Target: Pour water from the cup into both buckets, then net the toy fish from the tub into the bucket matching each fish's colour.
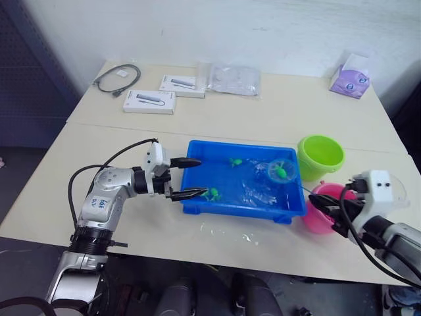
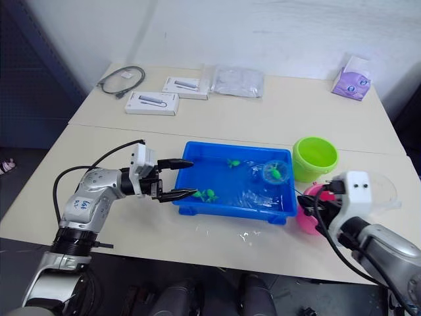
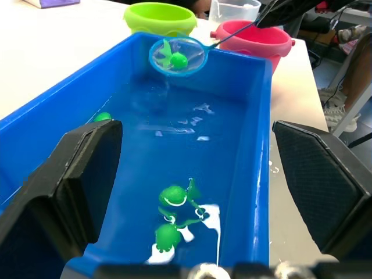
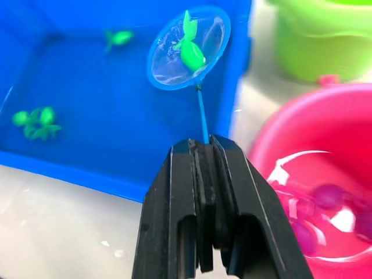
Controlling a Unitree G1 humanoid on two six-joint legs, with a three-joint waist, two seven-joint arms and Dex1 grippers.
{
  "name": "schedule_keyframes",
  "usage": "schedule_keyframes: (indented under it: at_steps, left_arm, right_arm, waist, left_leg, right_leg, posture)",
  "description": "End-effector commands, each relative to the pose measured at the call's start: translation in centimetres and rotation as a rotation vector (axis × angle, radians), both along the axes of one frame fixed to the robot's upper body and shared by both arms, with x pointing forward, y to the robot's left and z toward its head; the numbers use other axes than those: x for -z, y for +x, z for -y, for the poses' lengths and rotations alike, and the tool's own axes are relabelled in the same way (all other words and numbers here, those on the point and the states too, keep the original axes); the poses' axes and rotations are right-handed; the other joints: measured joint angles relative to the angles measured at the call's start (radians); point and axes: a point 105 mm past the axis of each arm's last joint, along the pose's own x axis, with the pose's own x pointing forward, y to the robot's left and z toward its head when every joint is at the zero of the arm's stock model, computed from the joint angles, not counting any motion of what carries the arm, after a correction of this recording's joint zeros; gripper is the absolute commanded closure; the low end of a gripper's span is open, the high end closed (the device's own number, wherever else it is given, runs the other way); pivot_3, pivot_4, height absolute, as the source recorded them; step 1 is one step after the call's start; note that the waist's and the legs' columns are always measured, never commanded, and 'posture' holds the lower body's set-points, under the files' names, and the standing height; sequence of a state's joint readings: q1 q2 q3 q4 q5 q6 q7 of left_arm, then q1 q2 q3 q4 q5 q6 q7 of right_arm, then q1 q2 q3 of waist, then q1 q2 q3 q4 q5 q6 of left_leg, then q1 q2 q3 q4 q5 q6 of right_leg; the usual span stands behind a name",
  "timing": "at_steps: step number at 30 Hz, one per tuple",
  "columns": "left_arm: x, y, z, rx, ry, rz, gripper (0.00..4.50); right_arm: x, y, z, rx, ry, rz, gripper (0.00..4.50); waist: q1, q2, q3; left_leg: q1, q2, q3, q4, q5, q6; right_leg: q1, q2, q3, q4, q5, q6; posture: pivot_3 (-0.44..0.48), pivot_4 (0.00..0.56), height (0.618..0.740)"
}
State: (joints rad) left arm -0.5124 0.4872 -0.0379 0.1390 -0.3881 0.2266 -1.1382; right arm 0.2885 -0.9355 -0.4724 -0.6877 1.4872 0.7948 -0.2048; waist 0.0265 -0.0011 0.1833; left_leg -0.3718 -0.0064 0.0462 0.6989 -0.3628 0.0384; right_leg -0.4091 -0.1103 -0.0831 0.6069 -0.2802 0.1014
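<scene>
In the head view, at the left of the frame, I see my left gripper point(image 1: 185, 178) with its two fingers spread wide, both reaching over the left edge of the tub point(image 1: 197, 204), holding nothing. The tub sits in the middle of the frame on the table point(image 1: 276, 118). The left wrist view shows me more inside: two green fish point(image 3: 174, 196) lie close together near this end of the tub, in shallow water, which the head view gives only as small green spots. Toward the right of the tub, the net point(image 1: 279, 171) hangs above the water with one green fish point(image 4: 192, 55) inside its ring. The right wrist view tells what the head view hides: my right gripper point(image 4: 203, 152) is pressed together on the thin net handle. At the right of the head frame stand the green bucket point(image 1: 320, 157) and, nearer to me, the pink bucket point(image 1: 322, 217). Only the right wrist view looks into the pink one, where I see dark pink fish point(image 4: 328, 196) in water.
</scene>
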Motion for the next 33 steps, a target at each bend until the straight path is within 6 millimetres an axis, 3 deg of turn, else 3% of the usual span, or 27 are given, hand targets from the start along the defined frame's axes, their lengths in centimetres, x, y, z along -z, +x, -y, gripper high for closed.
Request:
schedule_keyframes:
  at_steps: [1, 8, 12, 18, 22, 29, 33]
  left_arm:
    - [-1.5, 0.3, 0.4, 0.024, -0.029, 0.045, 0.06]
    - [-2.2, 0.8, 1.0, 0.037, -0.048, 0.052, 0.06]
    - [-3.0, 1.2, 1.5, 0.04, -0.08, 0.062, 0.06]
    - [-3.3, 1.6, 1.9, 0.026, -0.101, 0.073, 0.06]
    - [-3.7, 2.2, 2.0, 0.007, -0.125, 0.088, 0.06]
    - [-4.0, 2.2, 2.2, 0.019, -0.137, 0.089, 0.06]
    - [-3.9, 2.2, 2.1, 0.023, -0.136, 0.085, 0.06]
  right_arm:
    - [-2.3, -0.7, 0.1, -0.067, -0.029, 0.131, 4.5]
    - [-4.2, -0.5, 3.5, 0.025, 0.015, 0.245, 4.5]
    - [-5.0, 0.3, 6.4, 0.121, -0.06, 0.286, 4.5]
    - [-4.4, 2.0, 7.5, 0.145, -0.148, 0.323, 4.5]
    - [-2.9, 3.0, 9.2, 0.186, -0.389, 0.366, 4.5]
    - [-2.7, 3.5, 10.6, 0.21, -0.728, 0.48, 4.5]
    - [-2.8, 3.5, 10.1, 0.126, -0.935, 0.53, 4.5]
  waist:
    - [0.0, 0.0, 0.0]
    - [0.0, 0.0, 0.0]
    - [0.0, 0.0, 0.0]
    - [-0.002, 0.0, 0.0]
    - [0.001, 0.0, 0.0]
    - [-0.001, 0.0, 0.0]
    - [-0.002, 0.0, 0.0]
  left_leg:
    - [0.0, 0.0, 0.0, 0.0, 0.0, 0.0]
    - [0.001, 0.0, 0.001, 0.0, 0.0, 0.0]
    - [0.001, 0.0, 0.001, 0.0, 0.0, 0.0]
    - [0.001, -0.001, 0.002, 0.0, 0.0, 0.0]
    - [0.001, -0.001, 0.003, 0.0, 0.0, 0.0]
    - [0.001, -0.003, 0.005, 0.0, 0.0, 0.0]
    - [0.002, -0.002, 0.005, 0.0, 0.001, 0.0]
  right_leg:
    - [0.0, 0.0, 0.0, 0.0, 0.0, 0.0]
    - [0.0, 0.001, 0.001, 0.001, 0.0, 0.0]
    - [0.0, 0.001, 0.001, 0.001, 0.0, 0.0]
    - [0.0, 0.001, 0.002, 0.002, 0.0, 0.0]
    - [0.0, 0.002, 0.002, 0.003, 0.0, 0.0]
    - [-0.001, 0.007, 0.004, 0.004, 0.001, 0.002]
    - [-0.001, 0.008, 0.005, 0.004, 0.001, 0.002]
  posture:
    - [0.0, 0.15, 0.739]
    - [0.0, 0.15, 0.739]
    - [0.0, 0.15, 0.739]
    - [0.0, 0.15, 0.739]
    - [0.0, 0.15, 0.739]
    - [0.0, 0.15, 0.739]
    - [0.0, 0.15, 0.739]
